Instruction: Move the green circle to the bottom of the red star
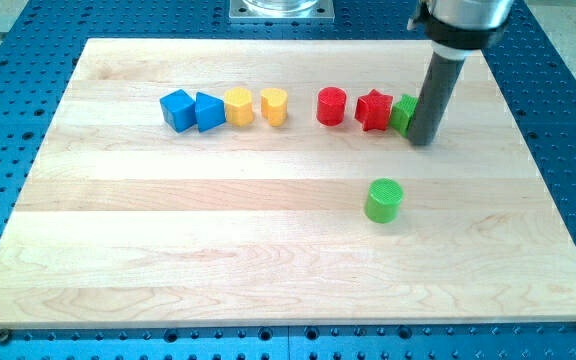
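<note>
Wooden board lies on a blue perforated table. My tip stands at the view's right end of the block row, touching a partly hidden green block. No jaws: the arm ends in a plain rod.

Row, view's right to left: red star, red cylinder, two yellow blocks, two blue blocks.

Green circle sits alone, well below the red star, slightly right.
</note>
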Tool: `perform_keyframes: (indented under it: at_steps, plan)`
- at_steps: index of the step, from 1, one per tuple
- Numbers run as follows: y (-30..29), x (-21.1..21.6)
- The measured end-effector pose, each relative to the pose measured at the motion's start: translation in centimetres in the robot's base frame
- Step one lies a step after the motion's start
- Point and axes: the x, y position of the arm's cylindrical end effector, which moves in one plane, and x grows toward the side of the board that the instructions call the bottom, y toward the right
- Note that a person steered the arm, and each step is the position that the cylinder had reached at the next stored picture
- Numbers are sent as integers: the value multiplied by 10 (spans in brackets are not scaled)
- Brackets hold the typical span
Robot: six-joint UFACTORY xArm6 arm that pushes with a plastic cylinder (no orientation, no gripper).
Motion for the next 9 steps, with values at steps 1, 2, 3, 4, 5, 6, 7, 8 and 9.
perform_keyframes:
  at_steps: [1,2,3,4,5,6,7,8,9]
  plan:
    - [0,-5]
    - [0,0]
    - [0,27]
    - [0,80]
    - [0,130]
    - [-27,150]
    - [-69,150]
    - [-92,150]
    - [-82,144]
